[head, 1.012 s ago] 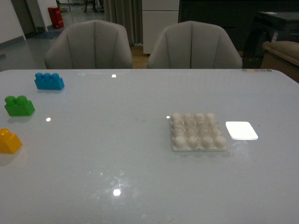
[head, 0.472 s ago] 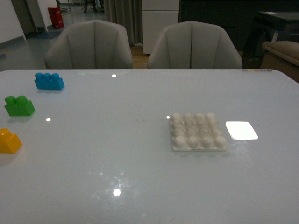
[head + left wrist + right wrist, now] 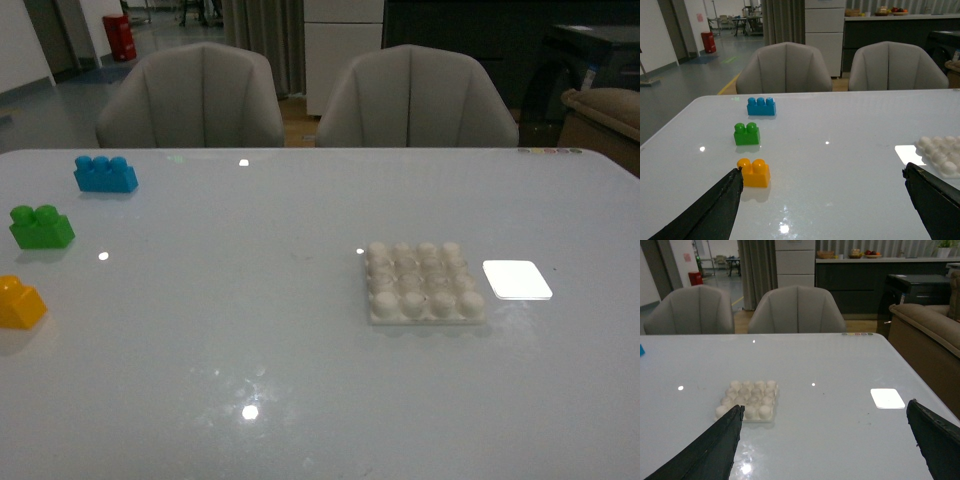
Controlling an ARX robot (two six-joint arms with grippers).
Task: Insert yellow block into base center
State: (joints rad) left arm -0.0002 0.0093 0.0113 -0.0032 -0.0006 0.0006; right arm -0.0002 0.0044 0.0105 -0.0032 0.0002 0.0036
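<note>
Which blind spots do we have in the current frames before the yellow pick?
- Front view: the yellow block is cut off by the picture's left edge. Neither arm shows.
- Left wrist view: the base is cut off by the picture's edge, and a finger of the left gripper hides its near corner.
- Right wrist view: the yellow block is out of frame. The blue brick is only a sliver at the edge. Only the finger ends of the right gripper show.

Nothing legible is showing in any view. A pink notice (image 3: 700,17) is hanging on the far wall, too small and blurred to read. A strip of coloured marks (image 3: 856,334) is sitting at the far edge of the desk (image 3: 840,415), and no characters on it are coming through. A red cylinder (image 3: 118,38) is standing on the floor beyond, its label unreadable.
</note>
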